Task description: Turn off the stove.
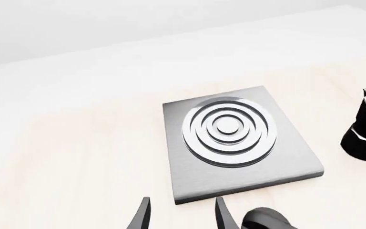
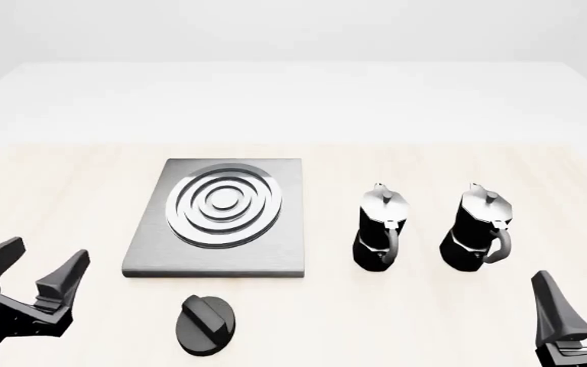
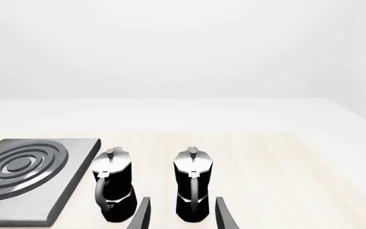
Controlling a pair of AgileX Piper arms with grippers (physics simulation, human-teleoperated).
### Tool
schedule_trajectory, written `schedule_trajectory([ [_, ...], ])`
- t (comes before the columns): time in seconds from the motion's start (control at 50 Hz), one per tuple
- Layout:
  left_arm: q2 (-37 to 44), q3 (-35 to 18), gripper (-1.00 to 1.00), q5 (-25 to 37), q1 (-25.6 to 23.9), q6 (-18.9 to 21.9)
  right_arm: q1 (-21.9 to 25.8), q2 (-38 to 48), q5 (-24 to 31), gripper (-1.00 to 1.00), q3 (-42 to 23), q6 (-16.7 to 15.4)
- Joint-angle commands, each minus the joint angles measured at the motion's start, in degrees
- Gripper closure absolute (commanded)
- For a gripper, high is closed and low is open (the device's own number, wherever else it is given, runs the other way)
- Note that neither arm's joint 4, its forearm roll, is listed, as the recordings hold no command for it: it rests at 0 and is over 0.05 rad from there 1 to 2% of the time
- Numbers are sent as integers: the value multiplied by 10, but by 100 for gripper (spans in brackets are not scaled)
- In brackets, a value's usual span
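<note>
The stove [image 2: 222, 218] is a flat grey metal plate with silver burner rings, left of the table's middle. It also shows in the left wrist view as the stove [image 1: 234, 143] and in the right wrist view as the stove [image 3: 27, 176]. Its round black knob [image 2: 207, 325] with a ridge lies on the table just in front of the plate; the knob [image 1: 266, 220] is cut by the left wrist picture's edge. My left gripper [image 2: 37, 267] hangs open at the front left, apart from the knob. Open and holding nothing, my right gripper [image 2: 584, 294] is at the front right.
Two black-and-silver moka pots stand right of the stove: one moka pot [image 2: 382, 228] nearer it, the other moka pot [image 2: 476, 229] further right. Light wooden tabletop [image 2: 69, 191] spreads around them, with a white wall behind.
</note>
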Motion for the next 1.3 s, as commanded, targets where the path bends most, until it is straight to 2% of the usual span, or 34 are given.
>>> schedule_trajectory([
  [0.02, 84, -19, -100, 37, -30, 3, -1, 1, -1, -100, 0, 2],
  [0.04, 90, -20, -100, 40, -34, 20, -1, 2, -2, -100, 0, 2],
  [0.18, 125, -15, -100, 33, -50, 43, 1, 2, -1, -100, 0, 2],
  [0.3, 169, -5, -100, 10, -77, 40, 1, 2, -2, -100, 0, 1],
  [0.4, 197, 1, -100, -10, -91, 19, 1, 3, -2, -100, 0, 1],
  [0.5, 226, 17, -100, -42, -91, 20, 1, 2, -2, -100, 0, 1],
  [0.64, 262, 32, -100, -75, -114, -23, 1, 4, -2, -100, 0, 1],
  [0.66, 271, 34, -100, -85, -114, -39, 2, 3, -2, -100, 0, 1],
  [0.74, 290, 40, -100, -108, -118, -51, 3, 3, -1, -100, 0, 1],
  [0.76, 302, 41, -100, -119, -123, -79, 4, 2, -1, -100, 0, 2],
  [0.84, 323, 45, -100, -141, -127, -95, 5, 1, 1, -100, 0, 1],
  [1.08, 407, 63, -100, -216, -129, -97, 6, 0, 0, -100, 0, -4],
  [1.12, 416, 69, -100, -224, -141, -115, 6, 1, 0, -100, 0, -4],
  [1.16, 425, 72, -100, -231, -143, -101, 6, 1, 0, -100, 0, -5],
  [1.3, 479, 82, -100, -282, -143, -87, 8, 0, 1, -100, 0, -7],
])
